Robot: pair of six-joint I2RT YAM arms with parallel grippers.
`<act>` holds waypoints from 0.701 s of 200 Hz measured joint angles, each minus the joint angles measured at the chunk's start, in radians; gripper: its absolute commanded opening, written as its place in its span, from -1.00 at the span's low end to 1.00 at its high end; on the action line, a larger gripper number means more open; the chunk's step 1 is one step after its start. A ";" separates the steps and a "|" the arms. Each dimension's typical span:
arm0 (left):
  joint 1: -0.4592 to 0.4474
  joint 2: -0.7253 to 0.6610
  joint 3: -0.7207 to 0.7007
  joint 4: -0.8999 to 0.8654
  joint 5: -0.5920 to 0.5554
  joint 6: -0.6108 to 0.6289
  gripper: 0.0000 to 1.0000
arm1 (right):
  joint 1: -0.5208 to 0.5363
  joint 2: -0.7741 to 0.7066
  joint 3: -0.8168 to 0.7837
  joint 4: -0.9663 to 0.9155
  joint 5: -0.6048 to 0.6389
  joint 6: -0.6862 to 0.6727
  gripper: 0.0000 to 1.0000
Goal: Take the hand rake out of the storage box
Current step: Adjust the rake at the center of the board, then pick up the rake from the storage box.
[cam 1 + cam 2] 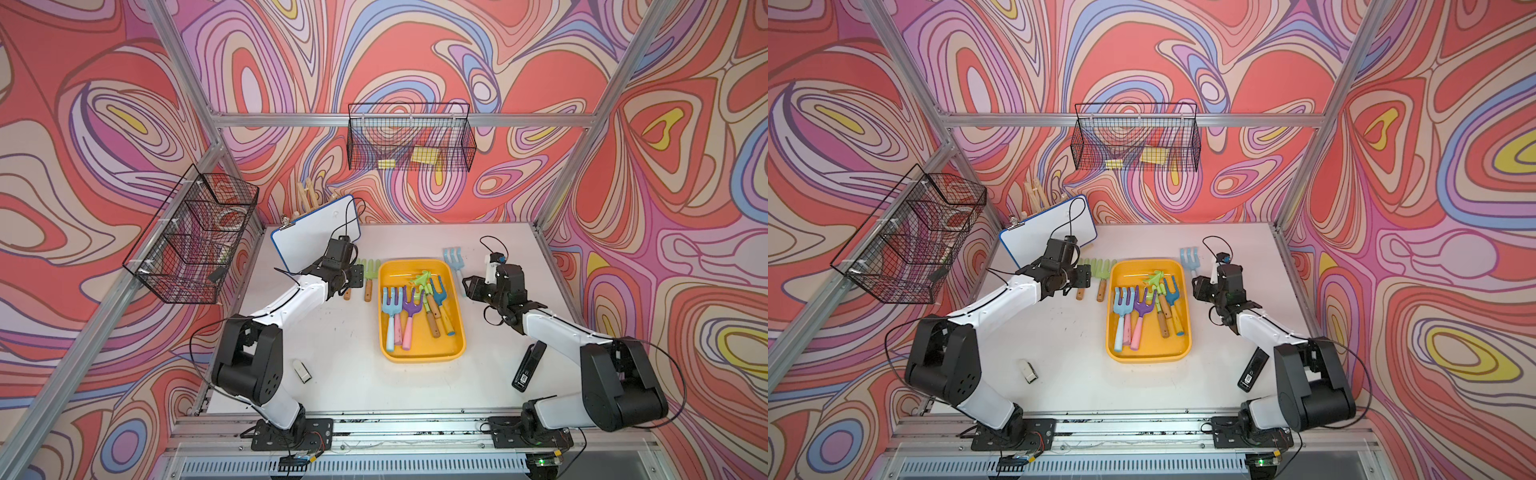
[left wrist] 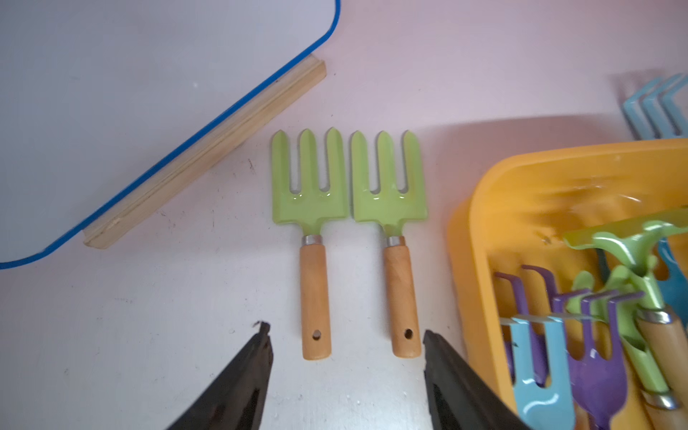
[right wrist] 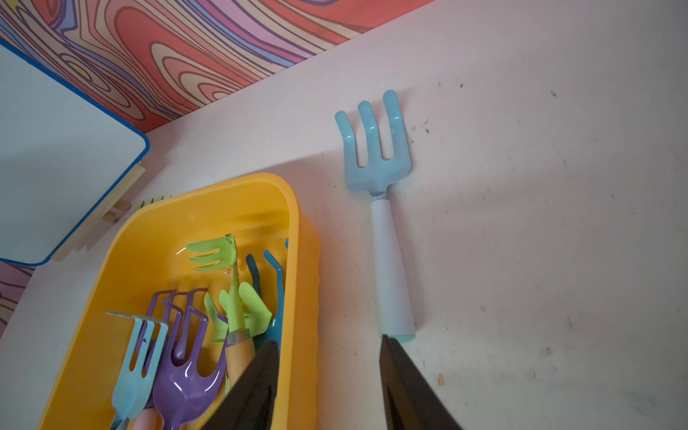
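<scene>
In both top views the storage box [image 1: 422, 356] [image 1: 1148, 356] sat near the middle of the white table [image 1: 340, 365]. Several rakes lay heaped inside it: a pale blue rake [image 1: 390, 332], a purple rake [image 1: 412, 302], a green rake [image 1: 424, 279] and a darker blue rake [image 1: 438, 295]. Outside the box, two flat green rakes [image 1: 371, 274] lay on its left. The left gripper [image 1: 356, 277] hung over their handles and partly hid one of them. A white-handled rake [image 1: 454, 257] lay by the box's far right corner, and the right gripper [image 1: 471, 288] hung just beside its handle. A whiteboard [image 1: 311, 237] leaned at the back left. From up there I could not judge how wide either gripper stood.

Through the left wrist camera the left gripper [image 2: 346, 329] stood wide apart and held nothing. Its black fingers [image 2: 242, 383] flanked the handle ends of the two flat green rakes [image 2: 309, 186]. These lay side by side on the table, heads almost touching. The storage box [image 2: 480, 223] was just beside them, with the heaped rakes showing over its rim.

Through the right wrist camera the right gripper [image 3: 329, 340] was partly open, with only bare table and the box's rim in the gap. One finger [image 3: 405, 387] ended at the tip of the white-handled rake [image 3: 387, 260], which lay flat alongside the storage box [image 3: 294, 260]. The other finger stood over the box.
</scene>
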 measured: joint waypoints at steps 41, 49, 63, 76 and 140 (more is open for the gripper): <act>-0.078 -0.219 -0.222 0.113 0.003 -0.054 0.24 | 0.007 0.000 0.059 -0.083 -0.033 -0.026 -0.04; -0.080 -0.255 -0.269 0.138 0.005 -0.069 0.21 | 0.011 -0.012 0.077 -0.123 -0.037 -0.037 -0.04; -0.080 -0.311 -0.343 0.171 0.007 -0.091 0.21 | 0.023 -0.023 0.132 -0.203 -0.040 -0.060 -0.04; -0.080 -0.337 -0.378 0.190 0.007 -0.103 0.22 | 0.043 -0.025 0.199 -0.281 -0.035 -0.087 -0.07; -0.080 -0.346 -0.396 0.275 0.010 -0.120 0.23 | 0.246 -0.025 0.407 -0.621 0.093 -0.172 -0.21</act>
